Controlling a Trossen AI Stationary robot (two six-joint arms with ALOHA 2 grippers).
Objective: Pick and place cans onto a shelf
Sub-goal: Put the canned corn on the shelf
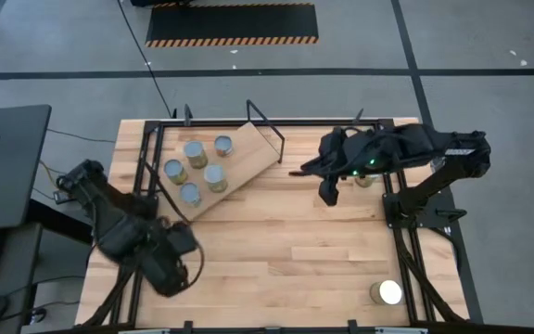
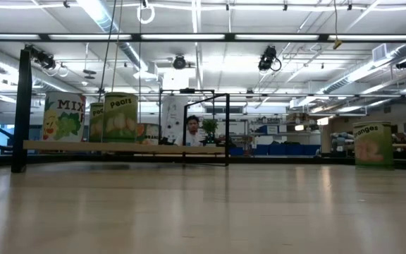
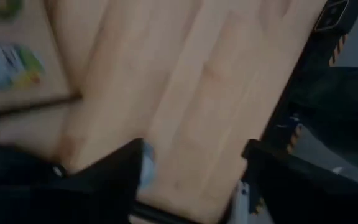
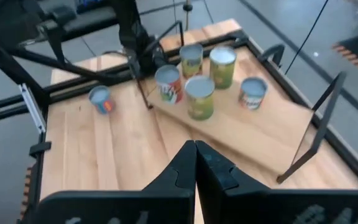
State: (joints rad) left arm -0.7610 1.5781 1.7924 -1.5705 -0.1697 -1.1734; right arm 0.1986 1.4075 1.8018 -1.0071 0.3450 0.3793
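You look straight down on the worktop (image 1: 286,241); low camera sits level; overhead and right wrist share the shelf (image 1: 239,167)

A large industrial lab or workshop hall; long strip lights (image 2: 273,37) and ducting run across a high open ceiling; the grey concrete floor (image 1: 489,83) carries hazard-striped matting (image 1: 232,25); blue bins (image 2: 277,149) line the background.

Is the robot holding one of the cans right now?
No. The right end effector is shut on nothing, and the left end effector is open and empty. Five cans stand on the shelf.
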